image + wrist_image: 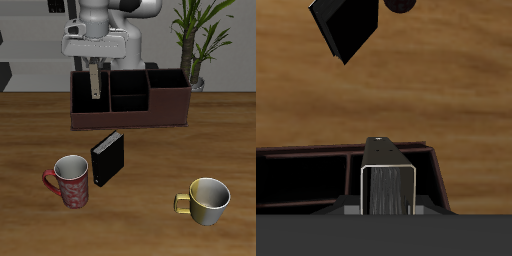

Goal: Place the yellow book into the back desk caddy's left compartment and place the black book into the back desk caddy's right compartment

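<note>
My gripper (95, 66) is shut on the yellow book (95, 84), a thin greyish-tan hardback held upright. The book hangs at the back desk caddy (130, 115), a long dark brown box, with its lower end still above the narrow left compartment (80, 92). In the wrist view the book (388, 185) covers part of the caddy's front rim. The wide right compartment (168, 86) at the other end is empty. The black book (108, 158) stands on the table in front of the caddy, apart from the gripper; it also shows in the wrist view (348, 28).
A red patterned mug (70, 181) stands beside the black book near the table's front edge. A yellow mug (207, 198) stands near the front on the other side. A potted plant (192, 40) stands behind the caddy's right end.
</note>
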Controlling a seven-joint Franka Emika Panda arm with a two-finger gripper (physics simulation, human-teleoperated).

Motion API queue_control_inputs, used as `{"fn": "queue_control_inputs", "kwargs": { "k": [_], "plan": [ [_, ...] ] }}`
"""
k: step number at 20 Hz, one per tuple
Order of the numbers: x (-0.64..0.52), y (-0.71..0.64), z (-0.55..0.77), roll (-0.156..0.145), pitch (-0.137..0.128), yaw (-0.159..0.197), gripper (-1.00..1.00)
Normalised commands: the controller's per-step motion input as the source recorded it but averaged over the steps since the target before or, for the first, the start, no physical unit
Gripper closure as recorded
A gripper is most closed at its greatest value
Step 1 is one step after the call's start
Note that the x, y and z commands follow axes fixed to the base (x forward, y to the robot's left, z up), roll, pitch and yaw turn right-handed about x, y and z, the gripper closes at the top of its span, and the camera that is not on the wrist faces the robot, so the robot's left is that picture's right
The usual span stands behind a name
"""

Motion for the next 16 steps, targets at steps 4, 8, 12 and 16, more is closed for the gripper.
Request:
{"fn": "queue_control_inputs", "kwargs": {
  "k": [4,8,12,16],
  "plan": [
    [-0.18,-0.16,-0.1,-0.021,0.034,-0.029,1.0],
    [-0.18,0.01,-0.13,0.011,0.016,-0.002,1.0],
    [-0.13,-0.05,-0.11,0.013,0.005,-0.011,1.0],
    [-0.12,-0.1,-0.15,-0.013,-0.003,-0.006,1.0]
  ]
}}
